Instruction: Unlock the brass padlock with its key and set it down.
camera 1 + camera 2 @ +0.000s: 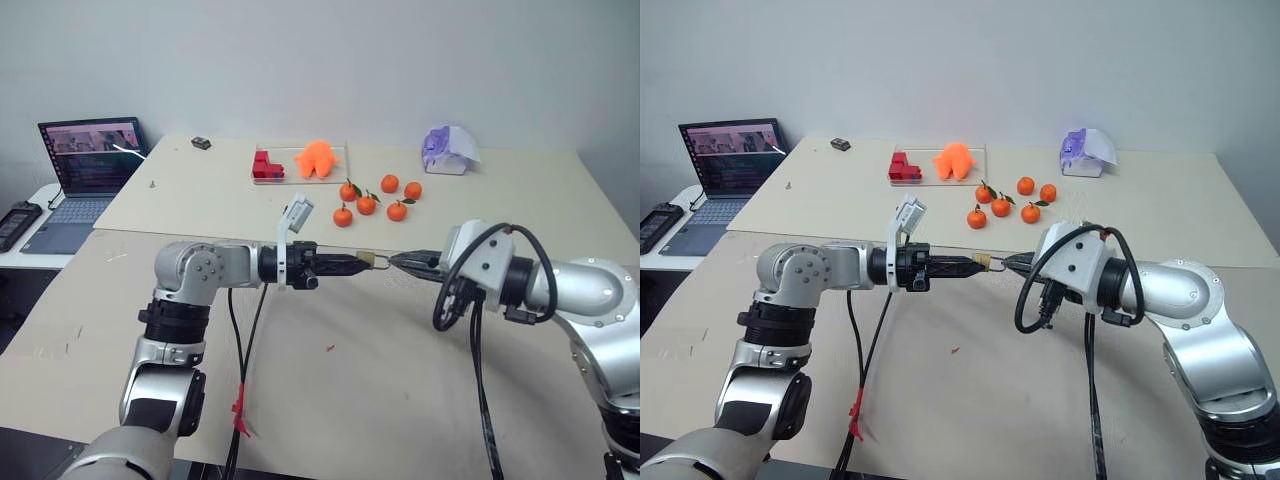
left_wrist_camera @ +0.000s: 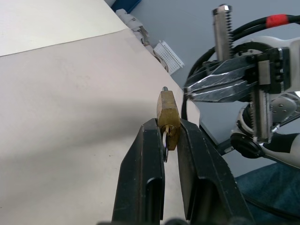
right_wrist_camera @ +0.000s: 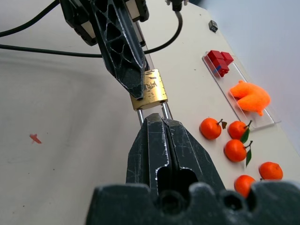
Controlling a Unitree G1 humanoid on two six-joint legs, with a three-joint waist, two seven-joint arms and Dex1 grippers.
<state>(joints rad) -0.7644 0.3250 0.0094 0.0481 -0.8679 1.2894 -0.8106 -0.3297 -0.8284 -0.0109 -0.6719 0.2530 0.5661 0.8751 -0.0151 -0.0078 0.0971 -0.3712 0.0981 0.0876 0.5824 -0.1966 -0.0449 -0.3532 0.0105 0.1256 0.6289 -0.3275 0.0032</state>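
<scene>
Table [image 1: 520,200]: broad beige tabletop, landmark for all below.
Laptop [image 1: 88,175]: open, dark grey, screen lit, off the table's far left corner.
Left gripper [image 1: 362,262]: black two-fingered, held level above the table's middle, narrowed onto the padlock's body.
Right gripper [image 1: 397,262]: black two-fingered, above the table just right of the left one, tips pressed together at the shackle; grip on it not clear.
Orange toy [image 1: 318,158]: soft orange figure on a clear tray at the table's far side, beside red blocks [image 1: 266,167].
Oranges [image 1: 367,203]: six small ones, clustered on the table beyond the grippers.
Brass padlock [image 3: 149,89]: small squarish golden body with thin silver shackle, lifted clear of the table between the two grippers.
Key [image 2: 165,143]: thin silvery piece, seated in the padlock's underside, between the left fingers.
</scene>
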